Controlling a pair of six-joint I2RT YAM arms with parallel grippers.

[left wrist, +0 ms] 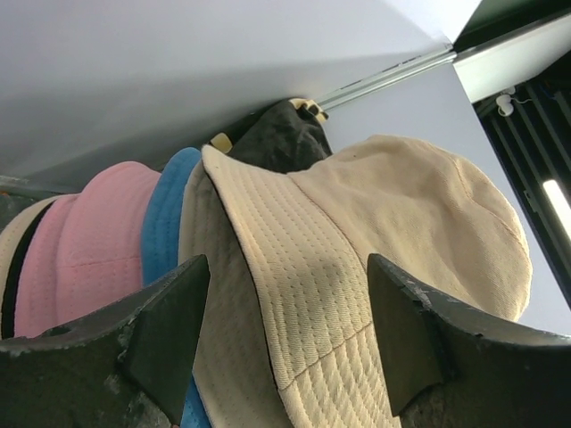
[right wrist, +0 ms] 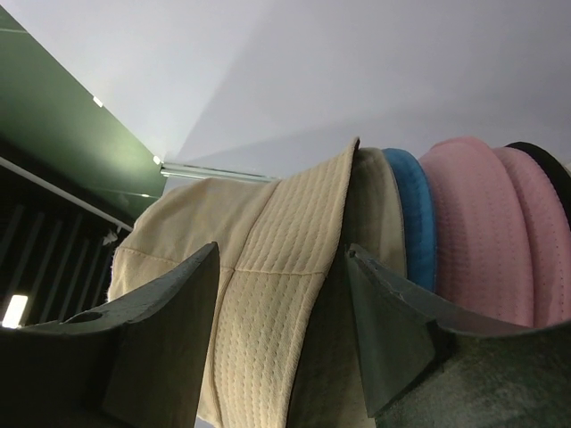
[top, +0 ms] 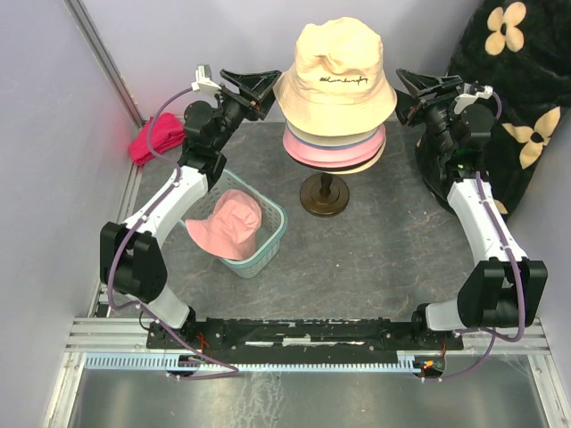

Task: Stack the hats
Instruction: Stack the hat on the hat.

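Observation:
The hats are stacked on a stand (top: pixel 325 196) at the table's middle. A beige hat (top: pixel 337 71) lies on top, above pink brims (top: pixel 332 147) and a thin blue one. Another pink hat (top: pixel 227 223) lies in a teal basket. My left gripper (top: pixel 259 89) is open at the beige brim's left edge, and my right gripper (top: pixel 426 89) is open at its right edge. In the left wrist view the beige hat (left wrist: pixel 357 232) has its brim between the spread jaws of the left gripper (left wrist: pixel 287 330), unpinched. In the right wrist view the beige brim (right wrist: pixel 259 267) likewise stands inside the open right gripper (right wrist: pixel 281 321).
The teal basket (top: pixel 268 245) stands front left of the stand. A magenta cloth bundle (top: pixel 156 138) lies at the back left by the wall. A black flowered cloth (top: pixel 517 107) fills the back right corner. Walls close both sides.

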